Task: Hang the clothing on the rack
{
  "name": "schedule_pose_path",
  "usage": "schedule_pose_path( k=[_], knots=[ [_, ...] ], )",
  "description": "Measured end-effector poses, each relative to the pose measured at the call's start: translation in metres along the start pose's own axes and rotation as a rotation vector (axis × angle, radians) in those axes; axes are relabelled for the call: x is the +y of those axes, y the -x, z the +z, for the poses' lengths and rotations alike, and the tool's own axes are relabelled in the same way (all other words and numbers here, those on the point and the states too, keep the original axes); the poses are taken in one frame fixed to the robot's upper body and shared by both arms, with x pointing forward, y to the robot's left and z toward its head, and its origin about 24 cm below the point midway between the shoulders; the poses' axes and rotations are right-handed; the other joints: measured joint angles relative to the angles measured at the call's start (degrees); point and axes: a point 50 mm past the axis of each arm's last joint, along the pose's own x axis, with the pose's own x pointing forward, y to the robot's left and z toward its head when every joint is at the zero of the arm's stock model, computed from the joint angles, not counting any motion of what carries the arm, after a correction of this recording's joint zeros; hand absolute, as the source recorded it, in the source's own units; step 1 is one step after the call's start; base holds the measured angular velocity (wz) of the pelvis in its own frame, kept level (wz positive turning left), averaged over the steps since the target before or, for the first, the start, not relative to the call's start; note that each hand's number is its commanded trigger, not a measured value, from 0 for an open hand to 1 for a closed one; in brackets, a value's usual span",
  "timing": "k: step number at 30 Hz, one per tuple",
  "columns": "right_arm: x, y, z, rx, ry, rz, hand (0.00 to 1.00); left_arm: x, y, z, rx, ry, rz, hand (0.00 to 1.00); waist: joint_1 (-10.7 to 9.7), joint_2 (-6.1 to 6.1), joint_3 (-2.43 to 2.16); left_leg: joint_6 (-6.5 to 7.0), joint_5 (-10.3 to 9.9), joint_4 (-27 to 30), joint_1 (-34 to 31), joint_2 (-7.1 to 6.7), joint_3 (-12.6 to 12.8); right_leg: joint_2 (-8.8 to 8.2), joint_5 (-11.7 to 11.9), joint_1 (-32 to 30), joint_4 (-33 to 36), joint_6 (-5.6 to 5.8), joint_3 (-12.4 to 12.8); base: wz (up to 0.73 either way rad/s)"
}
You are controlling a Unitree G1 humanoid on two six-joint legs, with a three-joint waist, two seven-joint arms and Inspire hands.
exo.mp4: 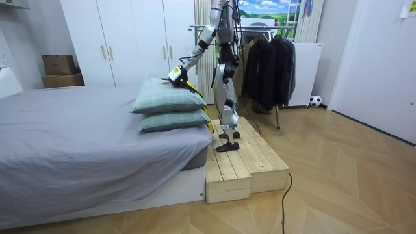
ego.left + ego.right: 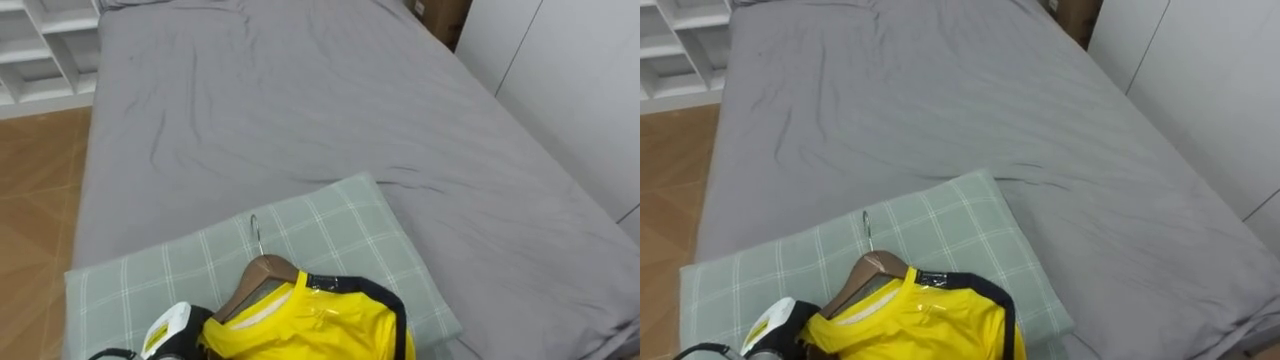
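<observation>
A bright yellow garment lies on the green checked pillow at the near end of the grey bed. Its cloth is glossy and creased, with a dark band along its far and right edges and a pale lining at the neck. A brown wooden hanger sits in the neck, and its metal hook lies flat on the pillow, pointing up the bed. The left hand rests against the garment's left edge; its fingers are nearly shut, but I cannot tell whether they are clamped on the cloth. In the room view the robot stands on a wooden platform beside two stacked pillows, with a rail of dark clothes behind it.
</observation>
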Motion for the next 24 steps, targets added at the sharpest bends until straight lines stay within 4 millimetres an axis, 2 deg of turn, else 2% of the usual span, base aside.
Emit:
schedule_pose_path(
  k=[7, 24],
  knots=[
    [0.000, 0.000, 0.002, -0.018, 0.007, -0.013, 0.00, -0.004, 0.002, -0.001, -0.010, -0.019, -0.002, 1.00, 0.20, 0.02, 0.03, 0.00, 0.00, -0.01, 0.11, -0.14, -0.10, 0.05, 0.00, 0.10, -0.01, 0.00, -0.02, 0.00],
    [-0.003, 0.002, -0.005, -0.035, 0.006, -0.042, 0.00, 0.000, 0.007, 0.010, -0.119, -0.032, 0.109, 1.00, 0.38, 1.46, -0.08, 0.00, -0.01, 0.43, 2.61, -0.03, -0.72, -0.01, 0.01, 3.05, -0.11, 0.02, -0.46, 0.01]
  ],
)
